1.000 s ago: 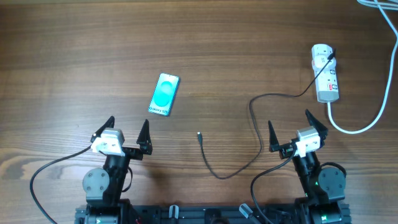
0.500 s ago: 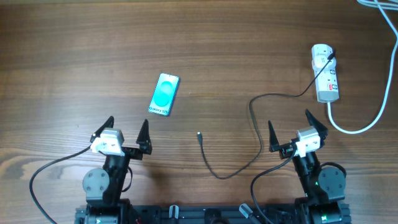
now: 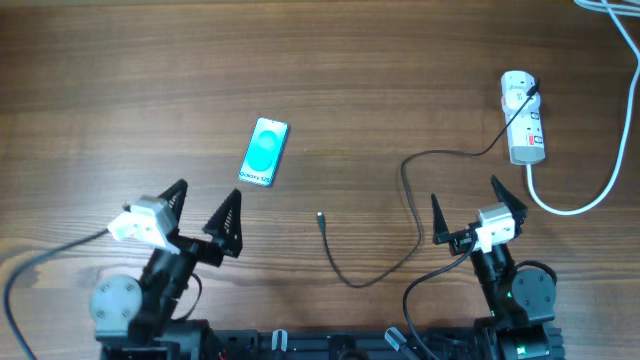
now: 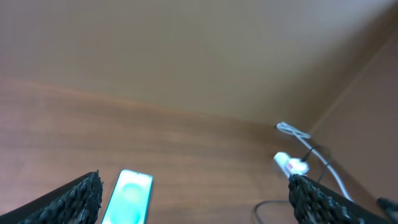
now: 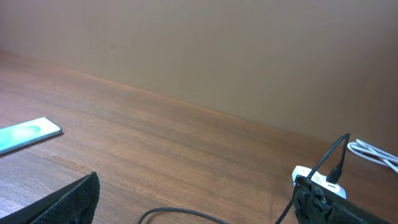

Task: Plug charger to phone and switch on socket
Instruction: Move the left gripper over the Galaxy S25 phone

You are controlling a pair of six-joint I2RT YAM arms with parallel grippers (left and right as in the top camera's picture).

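Observation:
The phone (image 3: pixel 265 152) lies flat on the wooden table, its cyan screen up; it also shows as the phone (image 4: pixel 129 196) and, far left, the phone (image 5: pixel 25 134). The charger (image 3: pixel 400 255), a thin black cable, loops from the socket (image 3: pixel 522 117) to a free tip (image 3: pixel 320 216) mid-table. A black plug sits in the white socket (image 5: pixel 317 180), which is blurred as the socket (image 4: pixel 287 163). My left gripper (image 3: pixel 208 192) stands open just below and left of the phone, with nothing in it. Also empty, my right gripper (image 3: pixel 465 192) is open beside the cable's loop.
A thicker white cable (image 3: pixel 600 190) curves from the socket off the right and top edges. Bare wood lies between the phone and the cable tip. A plain wall rises behind the table in both wrist views.
The left arm has swung its base and wrist to the left and tilted, with its fingers still near the phone. The right arm, phone and cable have not moved.

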